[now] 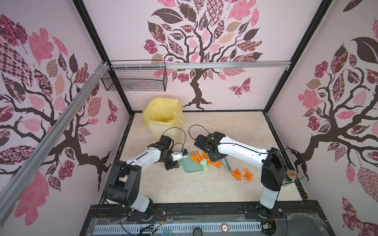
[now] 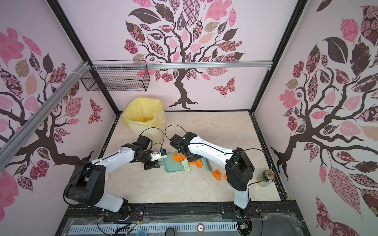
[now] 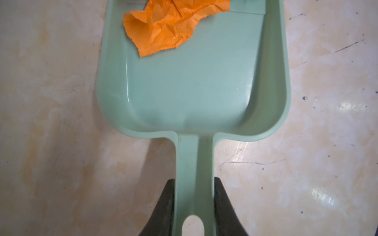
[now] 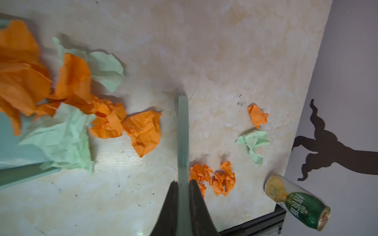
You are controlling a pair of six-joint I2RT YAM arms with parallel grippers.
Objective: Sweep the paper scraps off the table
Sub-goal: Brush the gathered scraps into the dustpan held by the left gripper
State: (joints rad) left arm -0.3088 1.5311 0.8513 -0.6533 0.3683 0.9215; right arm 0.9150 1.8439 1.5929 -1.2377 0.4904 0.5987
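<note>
Left gripper (image 3: 194, 180) clamped the dustpan (image 3: 190, 87) handle, pan flat on table (image 3: 51, 122), likely to catch. Right gripper (image 4: 182, 185) pinched brush (image 4: 182, 130). Scraps (image 4: 141, 130) heaped at pan mouth; several lay behind brush, near can (image 4: 296, 202).

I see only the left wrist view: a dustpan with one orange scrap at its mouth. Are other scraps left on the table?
Observer: Yes, several paper scraps lie loose on the table, right of the dustpan in a top view.
Operator: What does the right arm hold?
Observer: The right fingers are shut on the brush, between the loose scraps and the dustpan.
Operator: Is anything else near them?
Observer: A green can, by the table's edge.
</note>
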